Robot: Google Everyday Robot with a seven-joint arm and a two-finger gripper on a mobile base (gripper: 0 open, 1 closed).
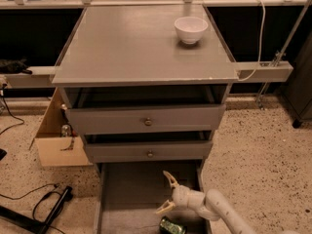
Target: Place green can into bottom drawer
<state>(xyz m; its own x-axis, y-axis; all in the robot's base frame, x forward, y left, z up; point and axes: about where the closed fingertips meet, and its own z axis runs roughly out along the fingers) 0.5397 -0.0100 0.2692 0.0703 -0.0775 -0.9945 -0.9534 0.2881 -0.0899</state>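
A: Where's the small green drink can?

B: Lying inside the wide shallow grey bottom drawer, at its front. The white two-finger gripper hovers over that drawer with its fingers spread and empty.

A: So the placing looks done?

B: Seemingly. The next move is to lift clear of the drawer.

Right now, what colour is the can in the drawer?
Green: the can shows best in the camera view, just below the open gripper.

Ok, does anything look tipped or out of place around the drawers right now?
The small green can appears to lie on its side, not upright, on the grey floor of the wide bottom drawer, near its front. The open two-finger gripper hangs just next to it, apparently not touching.
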